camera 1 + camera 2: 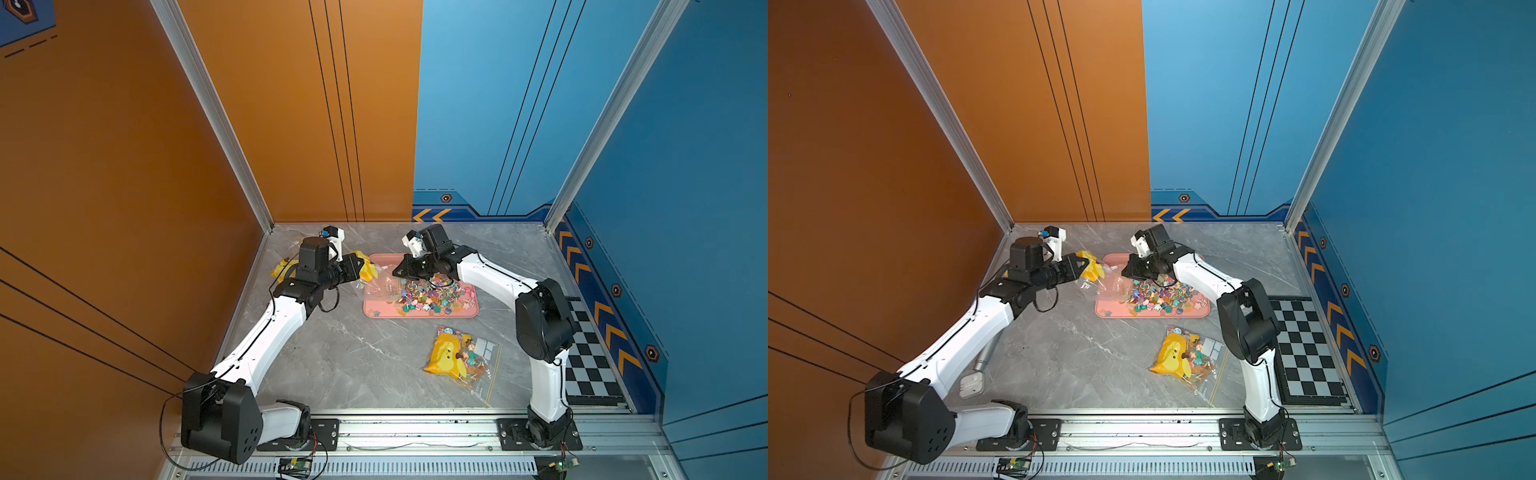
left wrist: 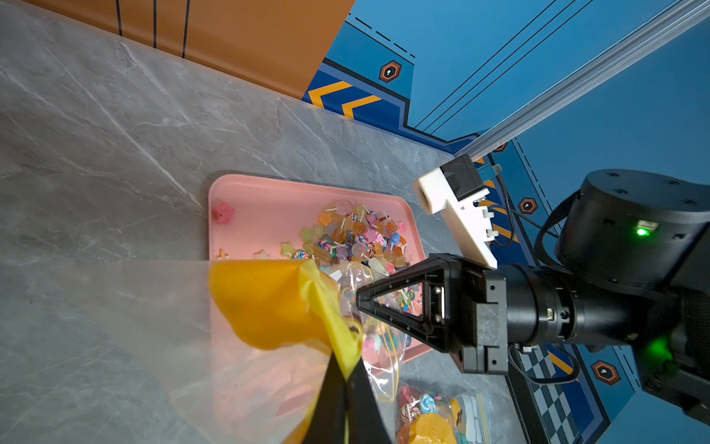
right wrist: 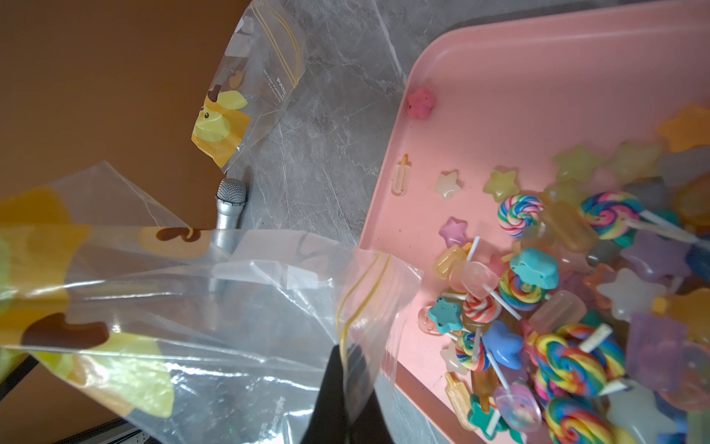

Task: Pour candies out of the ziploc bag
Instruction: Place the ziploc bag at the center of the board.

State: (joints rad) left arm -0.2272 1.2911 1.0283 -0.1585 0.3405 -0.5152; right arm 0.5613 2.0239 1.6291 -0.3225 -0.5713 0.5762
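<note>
Over the tray's left edge: bag pinched at both ends, candies lying on the tray

Left gripper [image 1: 360, 265] is clamped on the yellow printed end of the ziploc bag [image 1: 375, 283]. Right gripper [image 1: 395, 272] is clamped on the zip-strip end. Both grips are clear in the wrist views. Bag hangs slack between them, with the printed end outside the left rim of the pink tray [image 1: 419, 315] and the mouth end over it. Film looks see-through and empty from the right wrist view. Can't rule out a few pieces in the folds.

Candies [image 1: 428, 296] sit piled on the tray, mostly centre to right: swirl lollipops with white sticks, stars, popsicle shapes. One pink star [image 3: 420, 102] lies alone near a tray corner, apart from the pile.

Obstructions:
- Right arm's wrist hangs over the far side of the pile and hides part of it in both top views.
- Held bag's film overlaps the tray's left part.
- Left arm covers most of an empty-looking bag [image 3: 246, 92] by the orange wall.

Other stuff on the table:
- Full bag [image 1: 455, 357] of sweets with the same yellow print, near side, between tray and right arm base, touching neither.
- Silver microphone [image 3: 229, 209] and white earbud case [image 1: 971, 384] by the left arm.
- Checkerboard [image 1: 590, 361] along the right wall, behind the right arm.
</note>
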